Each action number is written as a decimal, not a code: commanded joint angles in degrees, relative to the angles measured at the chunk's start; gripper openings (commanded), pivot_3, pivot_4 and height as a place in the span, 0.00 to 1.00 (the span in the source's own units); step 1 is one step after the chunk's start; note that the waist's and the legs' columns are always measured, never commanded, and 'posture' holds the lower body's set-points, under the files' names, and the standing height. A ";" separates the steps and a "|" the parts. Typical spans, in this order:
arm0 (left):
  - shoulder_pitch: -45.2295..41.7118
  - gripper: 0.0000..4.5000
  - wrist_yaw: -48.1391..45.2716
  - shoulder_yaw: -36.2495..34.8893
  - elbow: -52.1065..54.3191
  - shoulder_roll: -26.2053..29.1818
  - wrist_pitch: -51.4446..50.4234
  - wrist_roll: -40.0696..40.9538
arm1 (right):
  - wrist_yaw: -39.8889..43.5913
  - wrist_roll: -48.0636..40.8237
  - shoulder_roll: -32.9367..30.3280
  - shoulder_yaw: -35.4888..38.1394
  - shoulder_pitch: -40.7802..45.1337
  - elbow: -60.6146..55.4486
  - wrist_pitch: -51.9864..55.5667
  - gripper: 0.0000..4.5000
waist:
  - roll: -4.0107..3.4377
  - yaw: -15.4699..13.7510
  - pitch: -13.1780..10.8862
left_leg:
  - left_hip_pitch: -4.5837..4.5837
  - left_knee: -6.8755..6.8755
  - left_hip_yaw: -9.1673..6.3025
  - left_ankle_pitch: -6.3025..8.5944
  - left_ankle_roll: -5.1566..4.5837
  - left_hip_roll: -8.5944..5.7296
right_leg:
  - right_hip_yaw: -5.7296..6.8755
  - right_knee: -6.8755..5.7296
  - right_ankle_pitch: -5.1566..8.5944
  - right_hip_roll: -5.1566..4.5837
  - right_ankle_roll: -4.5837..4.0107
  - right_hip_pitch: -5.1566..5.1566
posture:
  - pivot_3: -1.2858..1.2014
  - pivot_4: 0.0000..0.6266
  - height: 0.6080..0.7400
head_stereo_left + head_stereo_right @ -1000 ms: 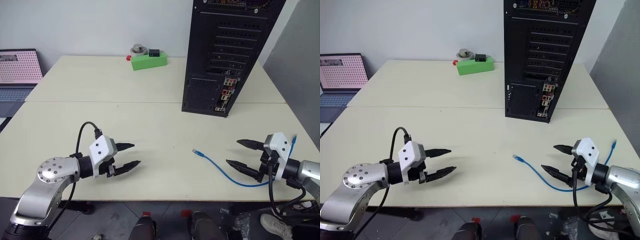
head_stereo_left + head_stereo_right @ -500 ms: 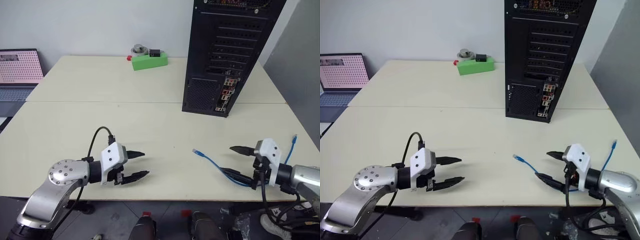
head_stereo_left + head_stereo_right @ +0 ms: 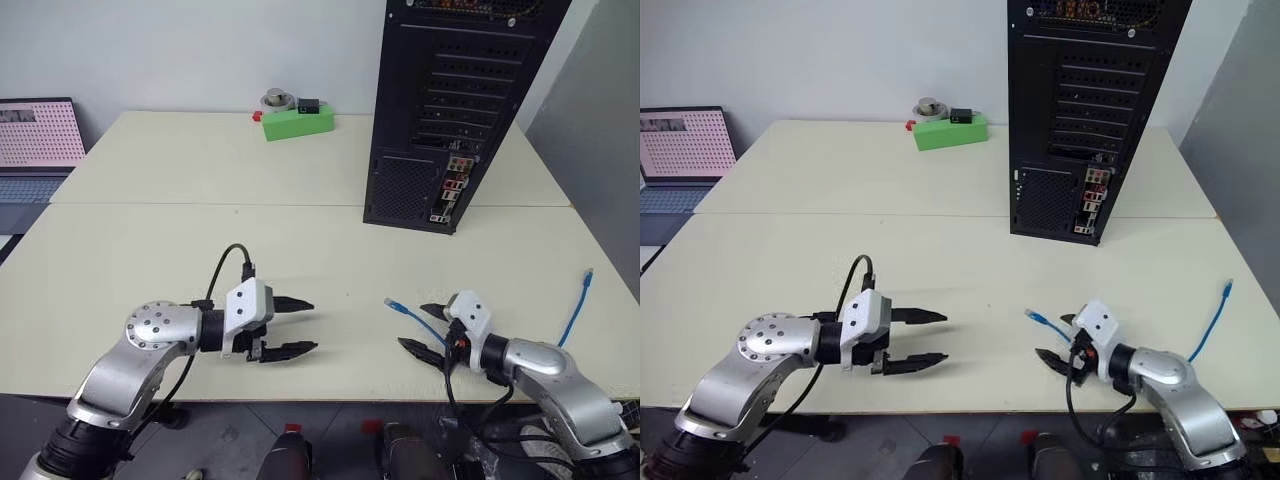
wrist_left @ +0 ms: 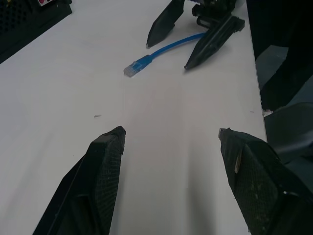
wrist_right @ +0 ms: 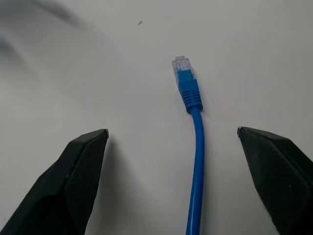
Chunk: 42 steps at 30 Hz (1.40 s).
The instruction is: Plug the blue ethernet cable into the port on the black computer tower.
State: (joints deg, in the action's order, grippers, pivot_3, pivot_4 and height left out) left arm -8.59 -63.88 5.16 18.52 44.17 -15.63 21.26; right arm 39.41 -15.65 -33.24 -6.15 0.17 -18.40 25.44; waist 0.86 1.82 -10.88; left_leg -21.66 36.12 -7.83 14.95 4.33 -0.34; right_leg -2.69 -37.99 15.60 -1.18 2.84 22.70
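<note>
Lying flat on the smooth, matte cream counter (image 3: 200, 220): the blue ethernet cable (image 3: 412, 318), a thin glossy cord with a small clear plastic plug at its near end, the far end lying near the right edge. Standing upright well behind it: the black computer tower (image 3: 450, 110), a tall metal box showing perforated slot covers, a mesh grille and a small cluster of coloured connectors. Resting at the far side: a green block (image 3: 298, 121) carrying a small black box, a round grey piece behind it.

Hovering low over the cable: the right tool (image 3: 422, 328), its tapered black fingers spread wide and straddling the cord just behind the plug, gripping nothing. Pointing toward the cable from well apart: the left tool (image 3: 297, 326), fingers likewise wide and holding nothing, textured pads (image 4: 105, 171) showing in the left wrist view.

Compared with a second ago: right tool having dropped and swung in from the right edge to sit over the cord; left tool having shifted rightward toward the centre; cable's near plug lying unmoved.
</note>
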 commanded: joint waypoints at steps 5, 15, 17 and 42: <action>-0.82 0.72 -0.03 0.79 -0.07 -0.83 2.08 -1.01 | -0.52 1.04 0.15 0.31 0.73 -0.04 0.51 0.60 | 0.00 0.00 0.00 | 0.04 0.00 -0.02 0.00 0.00 0.01 | 0.01 -0.06 0.02 0.01 0.04 -0.01 | 0.52 0.24 1.00; -6.04 0.72 1.62 5.07 -4.62 -5.71 2.82 -4.48 | 2.24 2.65 -1.56 -1.21 4.02 0.98 -1.12 0.06 | -0.01 0.08 0.00 | 0.07 0.03 0.00 0.00 -0.01 0.01 | 0.00 -0.07 0.00 0.02 0.01 -0.03 | 0.52 0.24 1.00; -7.77 0.72 1.79 6.19 -6.49 -7.43 2.99 -5.25 | 3.66 2.92 -2.28 -2.01 5.45 0.27 -1.26 0.00 | 0.00 0.00 0.00 | 0.07 0.03 0.00 -0.01 -0.01 0.00 | 0.00 -0.09 0.00 0.02 0.01 -0.03 | 0.52 0.24 1.00; -16.53 0.32 -3.53 10.20 -16.56 -12.46 6.30 -7.60 | 12.93 2.65 -5.50 -7.59 15.11 -6.97 2.47 0.00 | 0.00 0.03 0.00 | 0.03 0.18 -0.06 -0.01 -0.01 -0.02 | 0.04 -0.13 -0.06 0.02 -0.05 -0.06 | 0.52 0.24 1.00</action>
State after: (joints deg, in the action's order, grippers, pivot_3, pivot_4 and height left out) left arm -24.31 -67.14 15.58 1.68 32.16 -10.59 13.77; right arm 51.75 -12.70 -38.49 -13.62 14.38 -23.37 28.30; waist 0.86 1.85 -10.87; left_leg -21.63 36.30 -7.89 14.94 4.32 -0.36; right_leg -2.65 -38.11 15.53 -1.16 2.79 22.65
